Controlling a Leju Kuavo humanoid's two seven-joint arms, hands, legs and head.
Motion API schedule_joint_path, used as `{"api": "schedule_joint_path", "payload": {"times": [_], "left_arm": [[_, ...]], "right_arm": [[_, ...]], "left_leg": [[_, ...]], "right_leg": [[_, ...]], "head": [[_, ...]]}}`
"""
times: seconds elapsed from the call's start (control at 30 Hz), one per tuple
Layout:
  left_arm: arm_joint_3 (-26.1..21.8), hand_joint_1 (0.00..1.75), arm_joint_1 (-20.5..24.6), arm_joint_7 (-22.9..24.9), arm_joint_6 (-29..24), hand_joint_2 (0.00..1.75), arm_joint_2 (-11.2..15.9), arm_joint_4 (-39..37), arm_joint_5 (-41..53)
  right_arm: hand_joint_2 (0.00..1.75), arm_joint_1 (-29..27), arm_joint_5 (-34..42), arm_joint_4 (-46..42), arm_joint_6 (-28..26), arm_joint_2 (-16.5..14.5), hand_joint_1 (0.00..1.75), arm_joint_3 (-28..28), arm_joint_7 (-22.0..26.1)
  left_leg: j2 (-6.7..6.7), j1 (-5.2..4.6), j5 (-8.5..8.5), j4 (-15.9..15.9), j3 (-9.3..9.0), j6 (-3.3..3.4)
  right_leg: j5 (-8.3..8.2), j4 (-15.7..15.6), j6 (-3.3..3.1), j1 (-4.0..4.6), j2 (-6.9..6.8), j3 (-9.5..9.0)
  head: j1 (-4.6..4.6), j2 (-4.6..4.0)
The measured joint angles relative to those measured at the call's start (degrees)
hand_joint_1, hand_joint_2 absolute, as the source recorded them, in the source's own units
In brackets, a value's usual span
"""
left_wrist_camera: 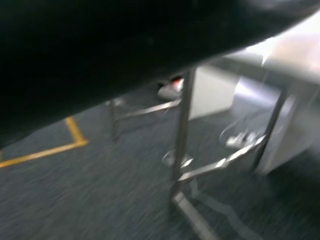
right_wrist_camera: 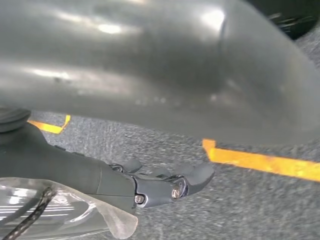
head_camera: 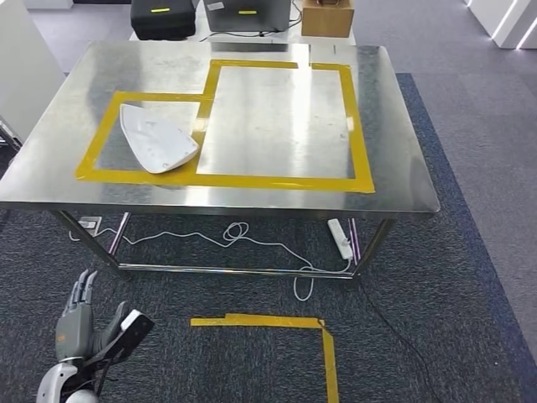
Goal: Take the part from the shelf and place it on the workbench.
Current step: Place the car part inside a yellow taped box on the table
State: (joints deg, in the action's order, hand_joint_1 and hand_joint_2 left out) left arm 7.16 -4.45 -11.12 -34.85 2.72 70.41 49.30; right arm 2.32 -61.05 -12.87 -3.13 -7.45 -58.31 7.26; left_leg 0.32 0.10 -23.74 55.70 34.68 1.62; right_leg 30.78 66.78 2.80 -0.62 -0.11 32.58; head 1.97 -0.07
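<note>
The white curved part (head_camera: 159,140) lies flat on the steel workbench (head_camera: 393,168), inside the left yellow-taped rectangle. My left hand (head_camera: 79,323) hangs low at the lower left, well in front of and below the bench. Its fingers are spread and it holds nothing. In the right wrist view my right hand (right_wrist_camera: 158,182) stretches its dark fingers (right_wrist_camera: 196,175) out over the carpet, with nothing in them. The left wrist view is blurred and looks at the bench's metal legs (left_wrist_camera: 181,135).
Yellow tape (head_camera: 272,321) marks the grey carpet in front of the bench. A power strip (head_camera: 341,238) and a white cable (head_camera: 253,242) lie under it. Black cases (head_camera: 163,17) and a cardboard box (head_camera: 327,17) stand behind the bench, and a white panel (head_camera: 19,67) at its left.
</note>
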Motion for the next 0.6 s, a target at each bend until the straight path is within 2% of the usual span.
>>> {"api": "schedule_joint_path", "payload": {"times": [0.03,0.07,0.1,0.13,0.17,0.2,0.23,0.27,0.33,0.37,0.4,0.43,0.47,0.5,0.53,0.57,0.6], "left_arm": [[-0.4,0.00,-0.1,-0.1,0.3,0.00,-0.4,-2.6,-0.5],[-0.9,0.00,0.0,-0.4,0.6,0.00,-0.8,-5.4,-1.2],[-1.3,0.00,0.2,-0.9,0.9,0.00,-1.2,-8.7,-1.9],[-1.8,0.00,0.5,-1.5,1.7,0.00,-1.7,-12.3,-2.6],[-2.2,0.00,0.9,-2.0,2.5,0.00,-2.2,-16.2,-3.3],[-2.7,0.00,1.1,-2.4,3.7,0.00,-2.8,-20.0,-4.0],[-3.1,0.00,1.4,-2.7,4.8,0.00,-3.4,-23.6,-4.6],[-3.4,0.00,1.6,-2.8,5.6,0.00,-3.9,-27.1,-5.0],[-4.0,0.00,2.4,-2.9,6.6,0.00,-5.1,-33.7,-5.4],[-4.2,0.00,2.7,-2.9,6.7,0.00,-5.6,-36.5,-5.5],[-4.5,0.00,2.9,-2.9,6.9,0.00,-6.0,-38.7,-5.6],[-4.7,0.00,3.1,-2.7,7.4,0.00,-6.3,-40.6,-5.8],[-4.9,0.00,3.5,-2.2,8.1,0.00,-6.6,-42.4,-5.9],[-5.2,0.00,3.9,-1.3,8.9,0.00,-6.8,-44.3,-6.1],[-5.5,0.00,4.2,0.0,9.7,0.00,-7.1,-46.1,-6.3],[-5.8,0.00,4.5,1.5,10.2,0.00,-7.4,-47.8,-6.5],[-6.2,0.00,4.6,3.2,10.8,0.00,-7.6,-49.4,-6.7]], "right_arm": [[0.00,0.1,0.2,0.0,0.0,0.0,0.00,-0.1,0.0],[0.00,0.2,0.5,0.0,0.1,0.0,0.00,-0.3,-0.1],[0.00,0.3,1.0,0.0,0.3,0.0,0.00,-0.7,-0.2],[0.00,0.3,1.8,0.0,0.8,0.0,0.00,-1.2,-0.4],[0.00,0.3,2.5,0.0,1.3,0.0,0.00,-1.7,-0.7],[0.00,0.3,3.3,0.0,1.9,0.0,0.00,-2.4,-0.9],[0.00,0.4,4.0,0.0,2.4,0.0,0.00,-3.0,-1.0],[0.00,0.4,4.4,0.0,2.8,0.0,0.00,-3.6,-1.2],[0.00,0.5,4.9,0.0,3.2,0.0,0.00,-4.5,-1.3],[0.00,0.5,5.0,0.0,3.3,0.0,0.00,-5.0,-1.4],[0.00,0.5,5.0,0.0,3.3,0.0,0.00,-5.3,-1.4],[0.00,0.5,5.0,0.0,3.3,0.0,0.00,-5.6,-1.4],[0.00,0.5,5.0,0.0,3.3,0.0,0.00,-5.8,-1.5],[0.00,0.5,4.8,0.0,3.3,0.0,0.00,-6.0,-1.5],[0.00,0.5,4.6,0.0,3.2,0.0,0.00,-6.1,-1.7],[0.00,0.5,4.3,0.0,3.0,0.0,0.00,-6.1,-1.8],[0.00,0.5,4.0,0.0,2.9,0.0,0.00,-6.1,-2.0]], "left_leg": [[-0.02,-0.04,0.44,0.4,0.72,-0.26],[-0.03,-0.11,0.94,0.7,1.28,-0.55],[-0.03,-0.17,1.49,0.9,1.65,-0.82],[-0.02,-0.22,2.07,0.9,1.90,-1.09],[-0.08,-0.20,2.55,0.7,2.07,-1.38],[-0.16,-0.16,2.17,0.9,2.33,-1.67],[-0.24,-0.08,0.70,1.9,2.75,-1.99],[-0.31,0.02,-1.81,4.0,3.40,-2.29],[-0.31,0.26,-7.87,11.6,5.00,-2.78],[-0.31,0.34,-9.59,15.3,5.49,-2.94],[-0.31,0.38,-9.96,17.7,5.39,-3.01],[-0.31,0.39,-9.03,17.9,4.36,-2.98],[-0.31,0.38,-7.53,16.1,2.39,-2.81],[-0.32,0.34,-6.20,12.6,-0.45,-2.49],[-0.32,0.22,-5.59,8.1,-3.56,-2.07],[-0.31,0.09,-5.69,4.2,-6.14,-1.66],[-0.31,-0.09,-6.06,1.4,-7.80,-1.33]], "right_leg": [[-0.22,-4.7,-0.10,0.03,0.10,-3.45],[0.29,-8.7,-0.30,0.08,0.22,-6.16],[0.98,-11.3,-0.51,0.16,0.33,-7.65],[1.27,-12.5,-0.81,0.27,0.39,-8.07],[1.06,-12.7,-1.27,0.21,0.32,-7.62],[0.54,-12.7,-1.83,0.15,0.23,-7.07],[-0.02,-12.8,-2.46,0.06,0.09,-6.70],[-0.66,-12.8,-3.00,-0.03,-0.06,-6.24],[-1.82,-12.6,-3.51,0.12,-0.28,-4.99],[-2.36,-12.4,-3.54,0.20,-0.36,-4.14],[-2.84,-12.1,-3.52,0.26,-0.44,-3.23],[-3.26,-11.8,-3.47,0.31,-0.50,-2.31],[-3.64,-11.5,-3.37,0.35,-0.57,-1.47],[-3.98,-11.1,-3.26,0.38,-0.62,-0.75],[-4.28,-10.8,-3.08,0.50,-0.64,-0.14],[-4.62,-10.5,-2.82,0.55,-0.67,0.29],[-5.01,-10.4,-2.45,0.54,-0.69,0.62]], "head": [[0.01,0.00],[0.02,0.00],[0.03,0.00],[0.05,0.00],[0.06,0.00],[0.03,0.00],[-0.09,0.00],[-0.24,0.00],[-0.48,0.00],[-0.50,0.00],[-0.49,0.00],[-0.50,0.00],[-0.51,0.00],[-0.50,0.00],[-0.50,0.00],[-0.46,0.00],[-0.45,0.00]]}}
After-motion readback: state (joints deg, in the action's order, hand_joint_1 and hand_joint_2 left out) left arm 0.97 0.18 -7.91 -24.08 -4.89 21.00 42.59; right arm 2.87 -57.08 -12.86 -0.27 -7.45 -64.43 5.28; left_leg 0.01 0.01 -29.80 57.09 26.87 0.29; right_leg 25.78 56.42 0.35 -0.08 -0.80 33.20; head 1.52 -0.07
